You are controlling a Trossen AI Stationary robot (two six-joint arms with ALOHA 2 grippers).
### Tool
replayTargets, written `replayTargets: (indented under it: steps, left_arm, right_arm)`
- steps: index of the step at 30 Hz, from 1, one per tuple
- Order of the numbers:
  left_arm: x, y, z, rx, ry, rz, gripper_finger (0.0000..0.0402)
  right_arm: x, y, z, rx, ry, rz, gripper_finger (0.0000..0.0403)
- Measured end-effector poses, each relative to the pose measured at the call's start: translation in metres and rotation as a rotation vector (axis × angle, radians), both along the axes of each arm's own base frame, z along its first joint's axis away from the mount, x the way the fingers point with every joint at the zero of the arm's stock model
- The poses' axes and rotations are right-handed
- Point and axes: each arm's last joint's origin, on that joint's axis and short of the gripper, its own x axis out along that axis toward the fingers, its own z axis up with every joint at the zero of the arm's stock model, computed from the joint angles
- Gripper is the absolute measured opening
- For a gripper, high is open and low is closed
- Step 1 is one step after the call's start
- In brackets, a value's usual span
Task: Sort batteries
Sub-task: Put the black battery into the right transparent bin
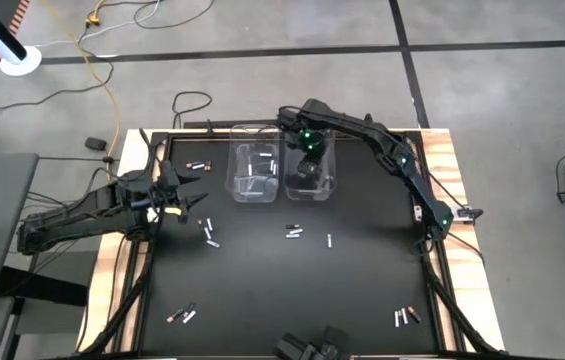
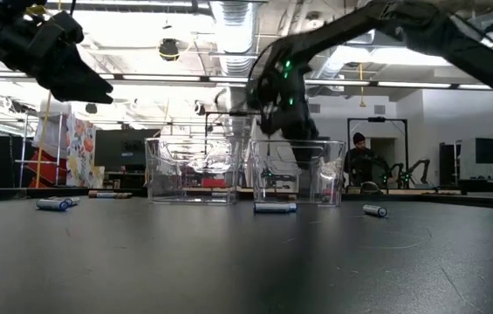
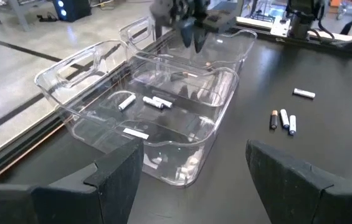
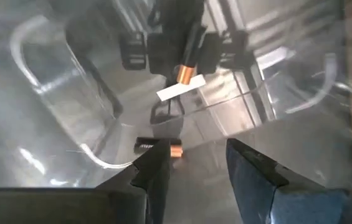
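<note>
High view: the right end effector [image 1: 305, 150] is positioned over the right clear bin [image 1: 312, 178], which stands at the far side of the black table [image 1: 362, 290], touching the left clear bin [image 1: 253, 172]. The right wrist view shows its fingers [image 4: 157, 168] spread apart and gripping nothing, with a copper-and-dark battery [image 4: 158, 148] lying on the bin floor just beyond them. The left bin holds several white batteries [image 3: 154, 101]. The left end effector [image 1: 184, 197] hovers above the left part of the table, fingers spread and empty. The remaining batteries lie scattered on the table: a group of three near the far left corner [image 1: 197, 165], a group beside the left end effector [image 1: 208, 232], a cluster in the centre [image 1: 295, 233], one single [image 1: 329, 241], and groups of three at the near left [image 1: 182, 316] and near right [image 1: 406, 317].
</note>
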Motion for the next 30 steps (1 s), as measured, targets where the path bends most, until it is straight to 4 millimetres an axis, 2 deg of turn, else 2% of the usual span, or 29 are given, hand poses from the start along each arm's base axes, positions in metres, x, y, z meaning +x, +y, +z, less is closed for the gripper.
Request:
replayTargets:
  steps: [3, 8, 12, 16, 19, 22, 26, 30]
  left_arm:
    - [-0.001, 0.000, 0.003, -0.015, -0.014, 0.015, 0.0279]
    - [-0.002, 0.000, 0.021, 0.004, -0.047, 0.015, 0.0279]
    - [-0.002, 0.000, 0.041, 0.034, -0.048, 0.007, 0.0279]
    - [0.000, 0.001, 0.059, -0.016, 0.017, 0.042, 0.0279]
    - [0.005, 0.003, 0.073, -0.026, 0.106, 0.049, 0.0279]
    - [0.014, 0.006, 0.085, -0.027, 0.192, 0.038, 0.0279]
    - [0.027, 0.010, 0.096, -0.014, 0.292, 0.015, 0.0279]
    - [0.041, 0.015, 0.100, -0.034, 0.348, 0.017, 0.0279]
  right_arm:
    - [-0.007, 0.005, 0.030, -0.046, -0.069, -0.044, 0.0170]
    - [-0.029, 0.020, 0.089, -0.121, -0.201, -0.139, 0.0164]
    - [-0.050, 0.046, 0.129, -0.167, -0.314, -0.200, 0.0164]
    - [-0.071, 0.080, 0.153, -0.192, -0.439, -0.254, 0.0163]
    - [-0.086, 0.109, 0.157, -0.196, -0.519, -0.292, 0.0163]
    - [-0.101, 0.139, 0.150, -0.186, -0.573, -0.332, 0.0163]
    - [-0.125, 0.175, 0.130, -0.174, -0.593, -0.399, 0.0163]
    - [-0.147, 0.201, 0.105, -0.159, -0.598, -0.464, 0.0163]
